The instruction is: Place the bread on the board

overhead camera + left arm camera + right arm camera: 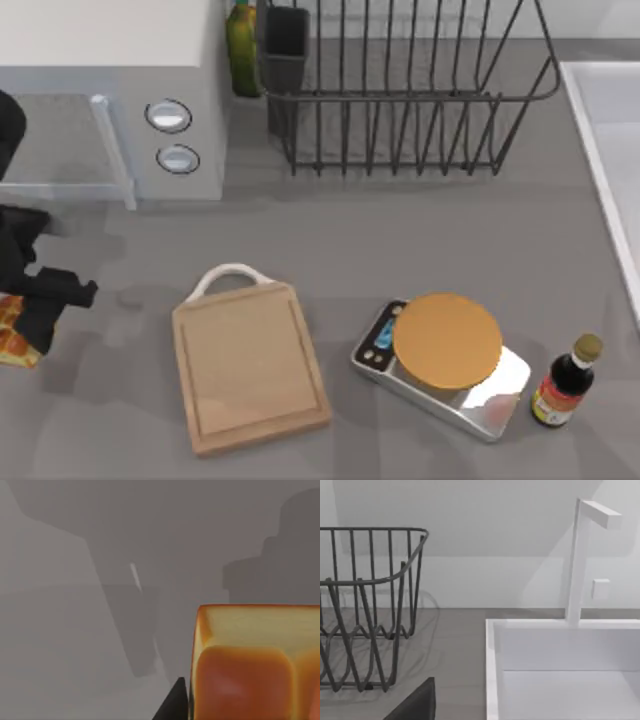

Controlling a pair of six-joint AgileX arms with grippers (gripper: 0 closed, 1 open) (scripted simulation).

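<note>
- Left arm at the far left edge of the table in the top view, dark links over the grey surface, just below the microwave (110,100).
- Left gripper (40,300) sits over the bread (14,340); bread peeks out at the left edge, orange with scored top, mostly cut off by the frame and covered by the gripper.
- Left wrist view: bread (255,665) close up, golden-orange top with paler yellow side, one dark finger (174,705) right beside its edge. Other finger not seen. Can't tell whether the jaws are closed on the loaf or just around it, and can't tell if it's off the table.
- Board (248,365) lies flat left of centre, white loop handle (232,275) pointing toward the back. Nothing on it. Bread is well apart from it, off to its left.
- Scale (440,365) to the right of the board, near but not touching, round orange-tan disc on top.
- Dark sauce bottle (565,380) upright just right of the scale.
- Wire dish rack (400,85) at the back centre, green bottle (241,45) between it and the microwave.
- Sink (610,150) along the right edge.
- Right wrist view: looks across rack (365,610) and white sink (560,670) with a white faucet (582,555); a dark piece of the right gripper (417,705) at the picture's edge, jaw state can't be told.
</note>
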